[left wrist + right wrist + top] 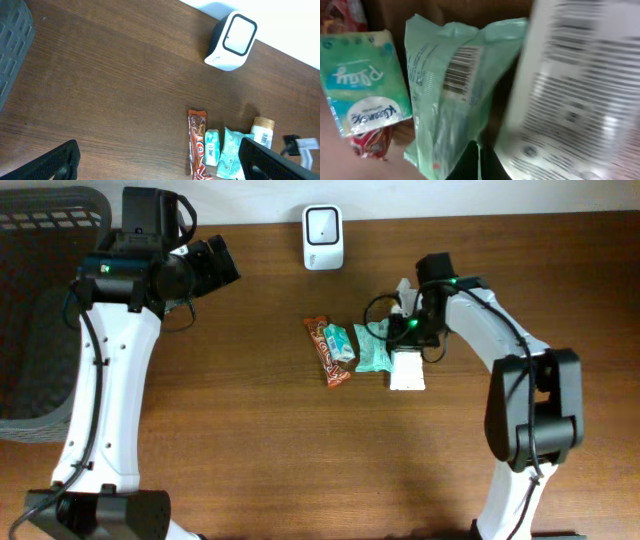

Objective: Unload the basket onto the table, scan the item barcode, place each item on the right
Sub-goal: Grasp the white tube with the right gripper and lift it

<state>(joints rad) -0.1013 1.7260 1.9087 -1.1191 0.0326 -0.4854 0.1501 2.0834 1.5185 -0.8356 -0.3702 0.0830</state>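
Scan not yet made, as judged from the layout. On the table (230, 420) the scanner (322, 237) stood with nothing held before its window, and every item lay flat in a row on the robot's side of the scanner. The left gripper (225, 265), to the scanner's left, had its fingers spread wide and empty. The right gripper (405, 332), low over the row's end to the scanner's right, had its fingers clenched together beside the green packet (450, 100). Whether they pinched its edge could not be told. Lifting, carrying and presenting were apparently all left to do. The packet, taken to be the task's item, was pale green crinkled film, and its barcode (460, 67) faced upward, black bars on a white patch.
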